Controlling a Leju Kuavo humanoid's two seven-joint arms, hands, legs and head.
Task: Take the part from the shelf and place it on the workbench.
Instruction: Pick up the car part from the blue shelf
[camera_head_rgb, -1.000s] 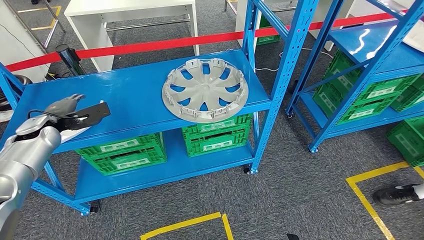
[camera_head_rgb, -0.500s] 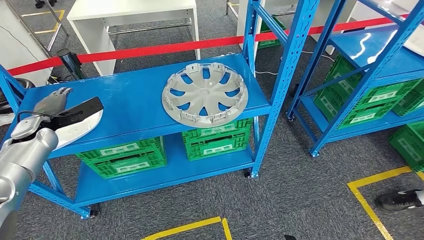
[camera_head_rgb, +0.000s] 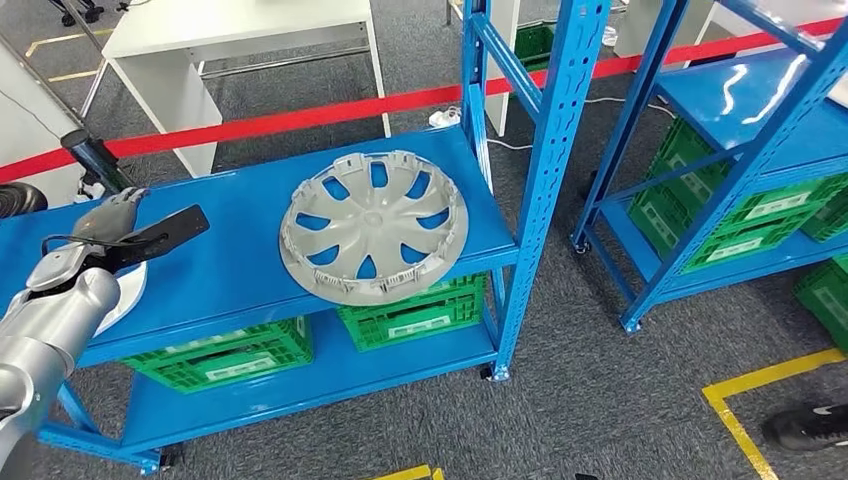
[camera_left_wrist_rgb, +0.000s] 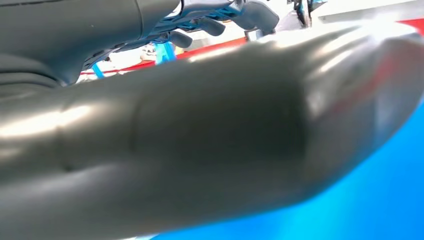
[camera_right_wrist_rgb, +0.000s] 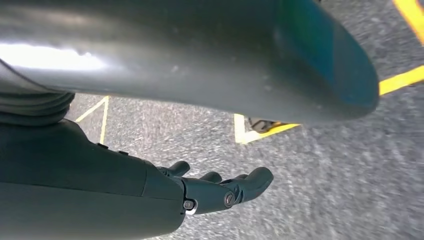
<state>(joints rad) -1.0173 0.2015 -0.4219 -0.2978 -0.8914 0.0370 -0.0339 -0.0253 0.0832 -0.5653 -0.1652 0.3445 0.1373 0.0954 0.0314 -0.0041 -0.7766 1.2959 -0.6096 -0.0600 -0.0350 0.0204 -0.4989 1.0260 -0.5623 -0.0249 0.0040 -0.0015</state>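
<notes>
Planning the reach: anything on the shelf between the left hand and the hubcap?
Nothing visible. Bare blue shelf lies between the left hand and the hubcap; a white object sits under the hand, not in the path.

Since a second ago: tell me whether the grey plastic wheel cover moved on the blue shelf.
No. The wheel cover lies as near the blue upright post as before; the camera shifted.

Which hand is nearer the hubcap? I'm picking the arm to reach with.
Left. The left hand is raised over the shelf beside the hubcap; the right hand hangs over the floor.
</notes>
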